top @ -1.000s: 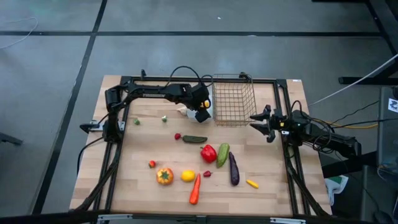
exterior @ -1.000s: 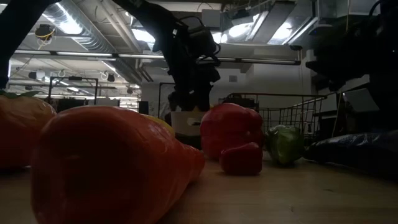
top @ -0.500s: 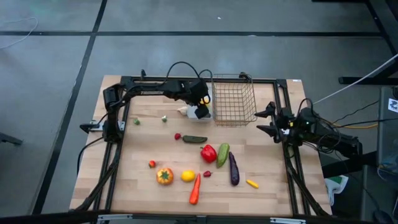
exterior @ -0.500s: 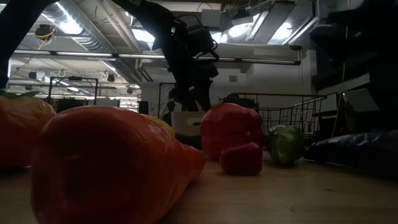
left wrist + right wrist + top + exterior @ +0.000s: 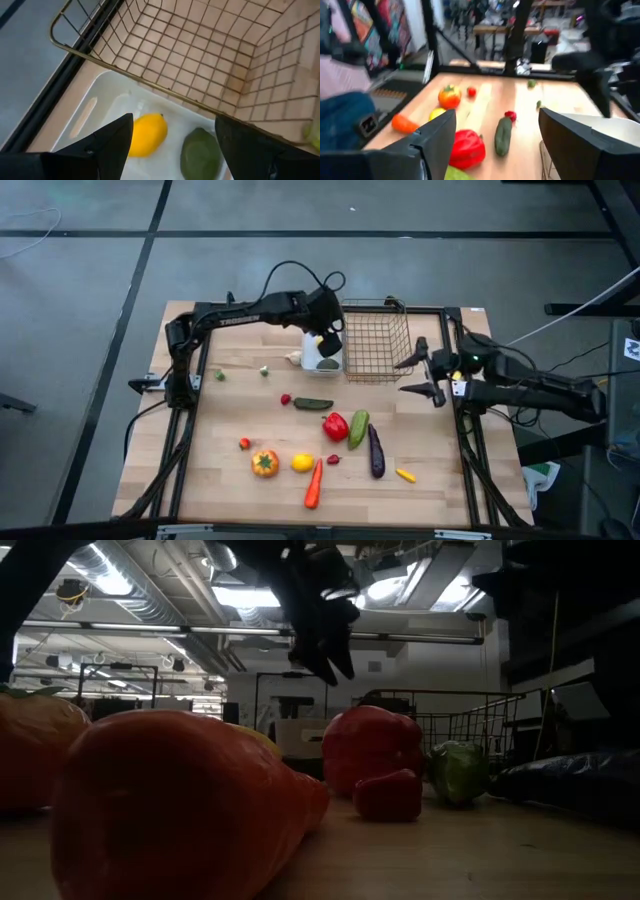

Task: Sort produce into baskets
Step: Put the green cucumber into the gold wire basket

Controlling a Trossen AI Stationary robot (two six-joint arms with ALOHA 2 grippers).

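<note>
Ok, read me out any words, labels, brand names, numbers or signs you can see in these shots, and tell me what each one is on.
No text can be read in any view.
A white tag with dark marks at the far right edge of the high view: too small to read.
The white tray, wire basket, lemon and other produce: no labels or markings.
The room behind the table in the low and right wrist views: nothing legible.

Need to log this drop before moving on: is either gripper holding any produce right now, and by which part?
Nothing is held. The left gripper is open above the white tray, where a lemon lies. The right gripper is open and empty.
</note>
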